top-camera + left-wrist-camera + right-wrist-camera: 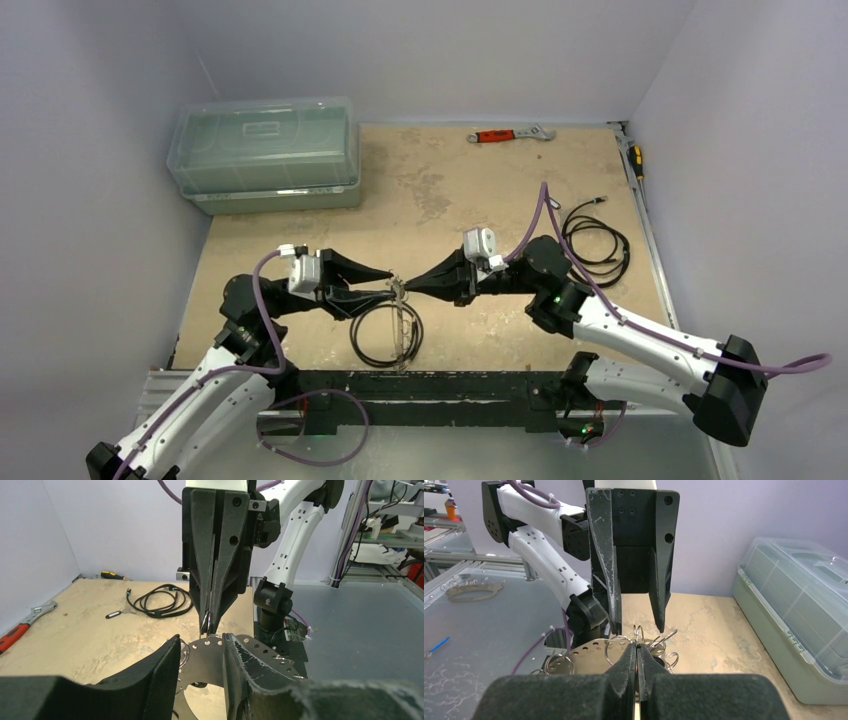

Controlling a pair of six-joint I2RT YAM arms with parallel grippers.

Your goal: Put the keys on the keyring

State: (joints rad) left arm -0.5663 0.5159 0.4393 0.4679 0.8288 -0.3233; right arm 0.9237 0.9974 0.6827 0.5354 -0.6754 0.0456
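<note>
Right end effector [637,650]: pressed together at the bottom middle of its own wrist view. It pinches a small wire ring [638,632] that stands on edge just above the tips.
Left end effector [638,626]: spread part-way, with one finger on each side of that same small ring. I can't tell whether either finger touches metal.
Line-up: from overhead the two meet tip to tip at centre frame, the left one pointing right and the right one pointing left. The small ring sits between them, so neither has any reach to make up.
Ring's axis: it looks nearly edge-on from the right wrist, its plane along the line joining the two tips. I'd judge that closing the left fingers would press its flat faces.
Keyring [265,652]: a flat silvery loop with holes round its rim and small rings hung through them. Its rim crosses the bottom of the left wrist view, right under both sets of tips.
Keys: I can't pick any out for certain among the rings.
Surface [450,190]: it carries a black cable coil [597,240] at right, a red-handled wrench [510,134] at top and a clear lidded box [265,155] at upper left, all well apart from the work.
</note>
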